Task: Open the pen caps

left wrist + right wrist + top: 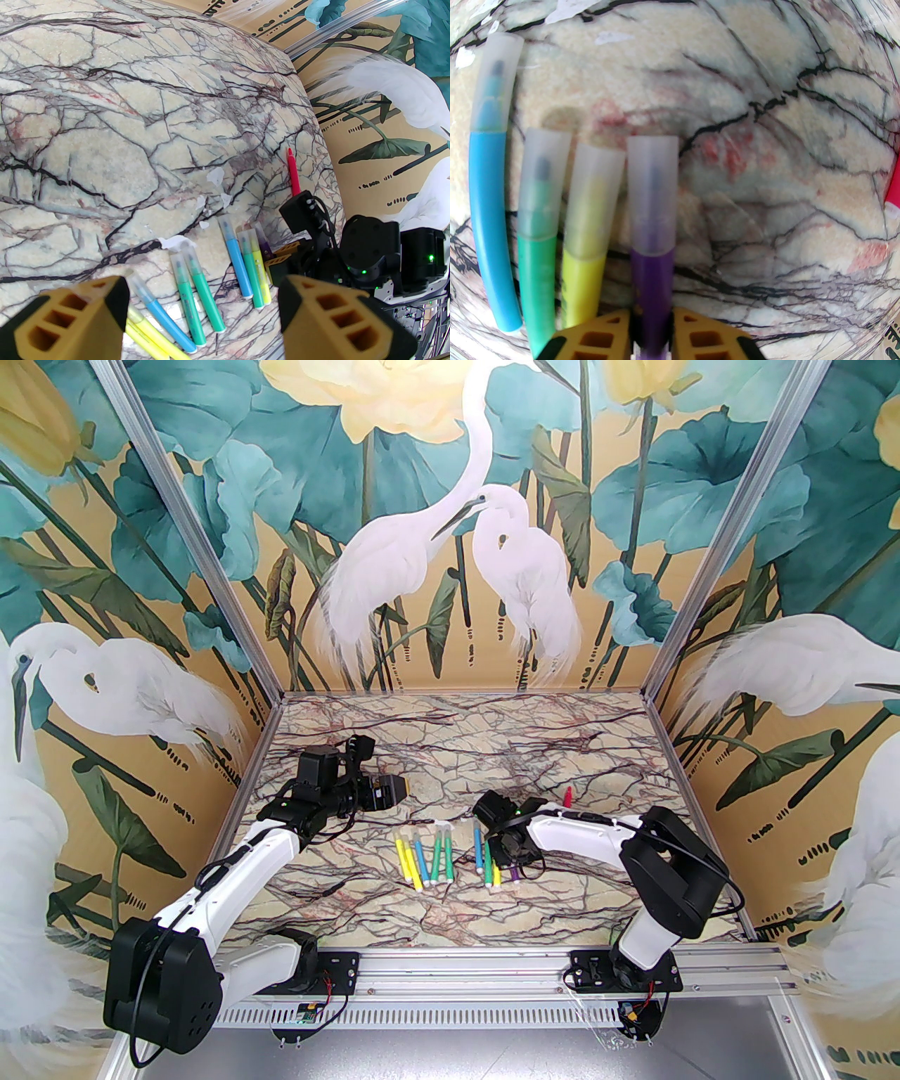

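Note:
Two rows of pens lie mid-table. The left row [425, 859] has yellow, blue and green bodies. The right row holds a blue pen [485, 197], a green pen [536, 267], a yellow pen [582, 277] and a purple pen [653, 277]. Each wears a see-through pen cap, such as the purple pen's [653, 182]. My right gripper [651, 313] is shut on the purple pen's body, low over the right row [510, 852]. My left gripper [404, 787] hovers open at the table's left, empty, its fingers [70, 316] spread wide.
A red pen [567, 794] with a bare tip lies alone beyond the right arm, also seen in the left wrist view [293, 172]. Small pale scraps [216, 175] dot the marble table [576, 740] just past the pens. Painted walls close in the left, right and back.

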